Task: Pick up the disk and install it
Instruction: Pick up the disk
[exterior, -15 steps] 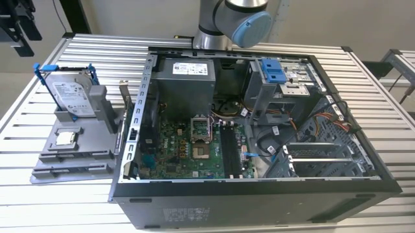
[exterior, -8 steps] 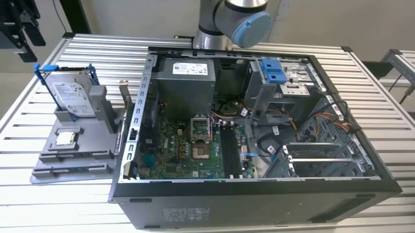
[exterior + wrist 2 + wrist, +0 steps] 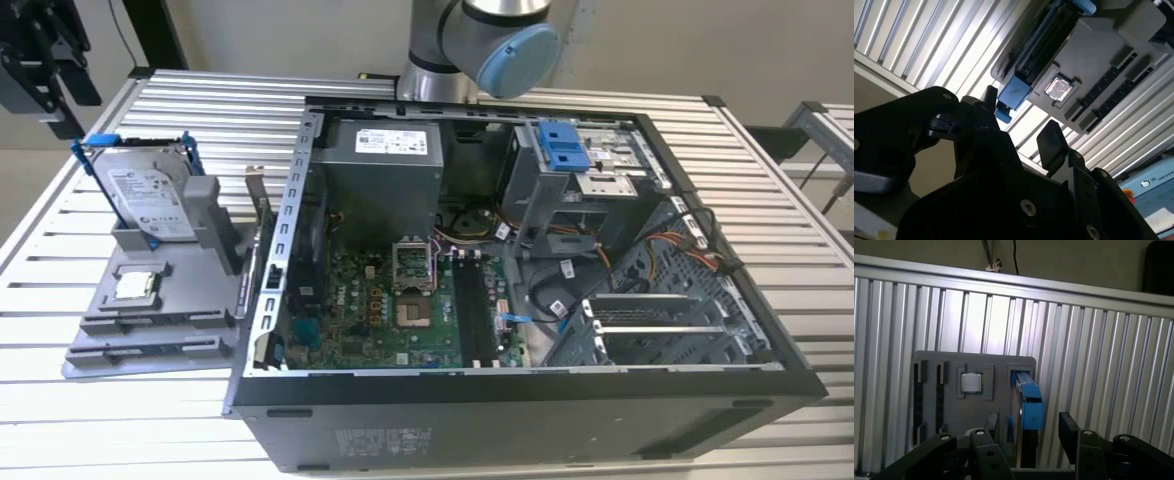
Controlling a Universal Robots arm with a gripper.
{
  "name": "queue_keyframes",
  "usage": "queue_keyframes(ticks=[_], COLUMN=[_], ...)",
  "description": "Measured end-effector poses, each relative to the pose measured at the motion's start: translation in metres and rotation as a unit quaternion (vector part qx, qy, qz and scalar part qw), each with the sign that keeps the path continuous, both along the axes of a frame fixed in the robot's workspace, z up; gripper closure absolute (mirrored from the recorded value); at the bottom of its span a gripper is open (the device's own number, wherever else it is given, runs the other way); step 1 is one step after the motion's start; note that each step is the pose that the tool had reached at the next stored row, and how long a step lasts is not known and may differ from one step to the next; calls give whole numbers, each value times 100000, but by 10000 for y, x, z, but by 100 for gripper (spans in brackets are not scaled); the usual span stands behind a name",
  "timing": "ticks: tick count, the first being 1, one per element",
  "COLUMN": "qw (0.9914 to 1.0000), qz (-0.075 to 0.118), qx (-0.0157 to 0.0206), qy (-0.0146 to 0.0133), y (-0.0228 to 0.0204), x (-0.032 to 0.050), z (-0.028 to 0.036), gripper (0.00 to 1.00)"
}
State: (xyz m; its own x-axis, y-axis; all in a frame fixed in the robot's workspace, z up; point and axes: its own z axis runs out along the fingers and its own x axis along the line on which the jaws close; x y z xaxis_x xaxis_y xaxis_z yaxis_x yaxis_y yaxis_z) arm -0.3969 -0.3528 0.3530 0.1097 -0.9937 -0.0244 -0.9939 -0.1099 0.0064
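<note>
The disk (image 3: pixel 135 193) stands on edge in a slot of the grey holder tray (image 3: pixel 180 312), in the exterior view at about 9 o'clock from the open computer case (image 3: pixel 534 402). The tray and case sit on the slatted aluminium table (image 3: pixel 801 300). A small square chip (image 3: pixel 134 285) lies flat on the same tray, at about 6 o'clock from the disk.

The gripper (image 3: pixel 1029 422) hangs above the disk and apart from it. Its fingers (image 3: pixel 1069 432) are spread wide, holding nothing, and in the first wrist view they line up on either side of the disk's thin edge.

I judge the disk to be a stiff, dense block of metal, fairly heavy for its size. It would take a firm squeeze but not a knock or a drop. Its bare metal faces look smooth and could slip. The blue plastic bracket (image 3: pixel 1030 402) framing it is lighter and may flex. The two broad faces, taken near the upper edge that stands clear of the slot, look like the safest hold.

A white label covers the face turned toward the exterior camera, and it carries dark print and a small logo. A second white sticker sits on the power supply (image 3: pixel 387 150) inside the case, at about 10 to 11 o'clock.
</note>
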Motion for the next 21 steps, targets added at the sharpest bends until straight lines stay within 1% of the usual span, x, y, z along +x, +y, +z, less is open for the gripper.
queue_keyframes(ticks=[5,15,21], qw=[100000,100000,100000], qz=[-6,-4,2], qx=[-2,2,-2], qy=[1,-1,4], y=[8,43,55], x=[4,13,15], z=[-91,-274,-383], gripper=[0,0,0])
